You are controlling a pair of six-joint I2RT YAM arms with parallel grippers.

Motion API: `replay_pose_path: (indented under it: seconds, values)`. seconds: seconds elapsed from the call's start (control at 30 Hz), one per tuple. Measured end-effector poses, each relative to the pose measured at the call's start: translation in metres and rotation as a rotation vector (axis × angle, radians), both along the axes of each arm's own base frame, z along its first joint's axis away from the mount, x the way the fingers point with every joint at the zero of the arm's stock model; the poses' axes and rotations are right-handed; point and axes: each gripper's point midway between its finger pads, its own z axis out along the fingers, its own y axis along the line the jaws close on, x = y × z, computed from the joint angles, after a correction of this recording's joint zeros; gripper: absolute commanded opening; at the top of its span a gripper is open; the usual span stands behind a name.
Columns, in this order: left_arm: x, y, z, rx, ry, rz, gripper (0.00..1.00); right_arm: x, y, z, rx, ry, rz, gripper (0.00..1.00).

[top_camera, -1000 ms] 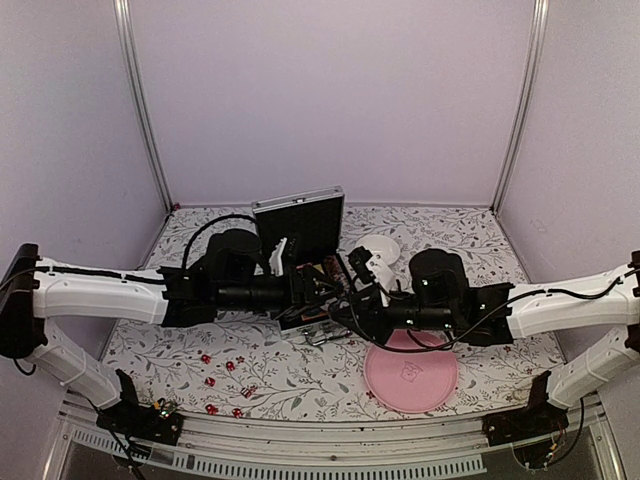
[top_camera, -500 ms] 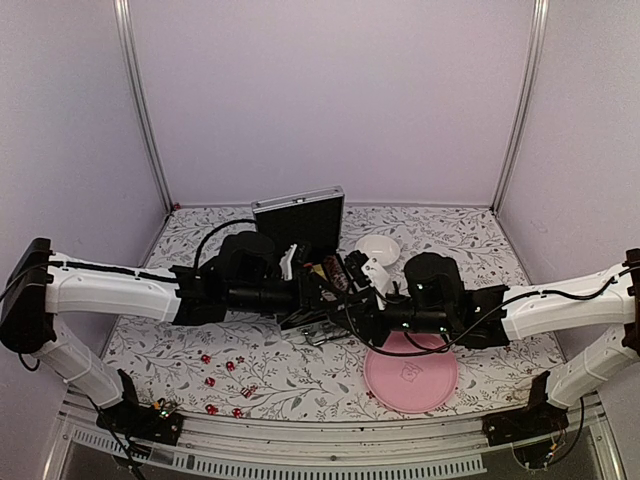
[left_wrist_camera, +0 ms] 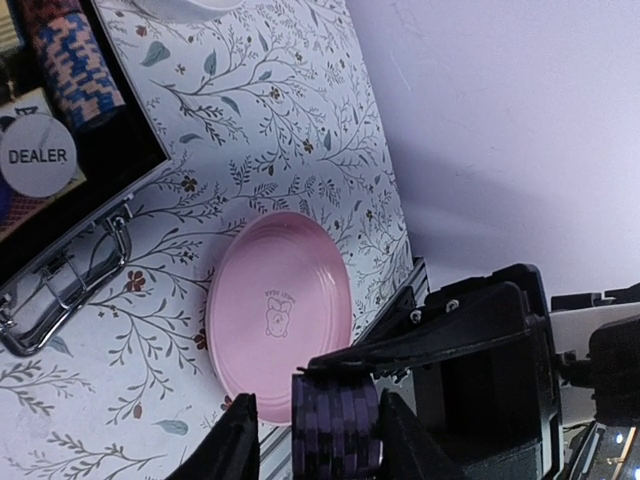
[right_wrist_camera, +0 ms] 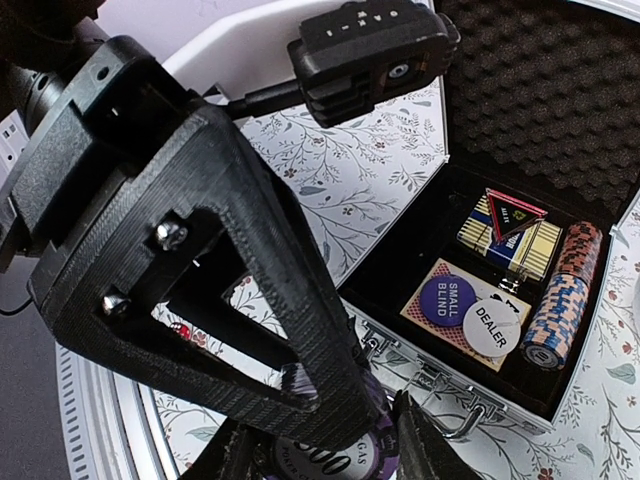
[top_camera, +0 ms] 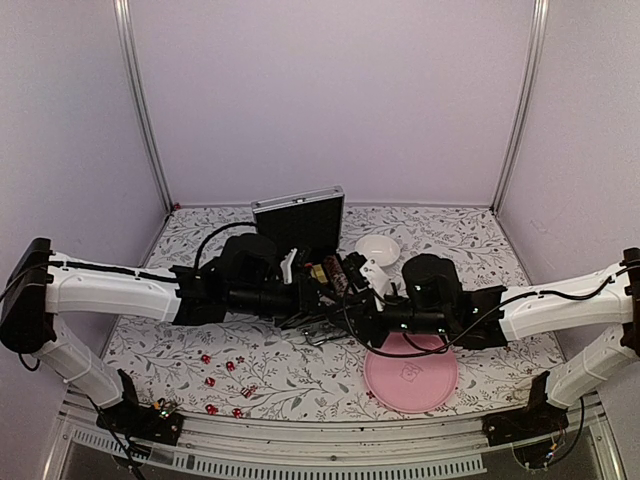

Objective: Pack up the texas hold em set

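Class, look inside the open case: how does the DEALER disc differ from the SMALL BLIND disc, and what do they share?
The DEALER disc is white with dark lettering; the SMALL BLIND disc is purple with white lettering. The DEALER disc lies beside the chip roll; the SMALL BLIND disc lies farther from it. Both are round, flat and inside the open case.

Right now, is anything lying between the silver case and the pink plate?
No. The stretch between the silver case and the pink plate is bare floral table cover. This shows in the left wrist view.
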Motion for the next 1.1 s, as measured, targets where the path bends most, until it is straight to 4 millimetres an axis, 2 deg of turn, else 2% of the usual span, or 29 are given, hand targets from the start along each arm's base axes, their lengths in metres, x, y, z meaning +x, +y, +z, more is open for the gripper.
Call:
replay_pose_path:
  seconds: [0.43,0.53,0.6,0.77,0.83,0.97,1.1]
  values:
    - [-0.002,-0.002,-0.005,0.014,0.005,-0.013,0.12,0.001,0.000,-0.009,-0.023,0.011,-0.004,0.37]
    - [-0.002,-0.002,-0.005,0.014,0.006,-0.014,0.08,0.001,0.000,-0.009,-0.024,0.011,-0.005,0.40]
    - [-0.002,-0.002,-0.005,0.014,0.006,-0.015,0.06,0.001,0.000,-0.010,-0.023,0.012,-0.007,0.47]
    - [-0.001,0.000,-0.010,0.033,0.009,-0.004,0.02,0.002,0.001,-0.006,-0.007,0.009,-0.014,0.80]
    - [0.000,0.003,-0.011,0.042,0.005,0.009,0.01,0.003,0.000,-0.002,0.001,0.003,-0.021,0.89]
    - [0.002,0.017,-0.012,0.071,-0.030,0.046,0.00,0.000,-0.009,0.024,0.056,-0.029,-0.024,0.96]
    - [0.005,0.030,0.009,0.057,-0.124,0.070,0.00,-0.002,-0.024,0.060,0.152,-0.051,-0.013,0.97]
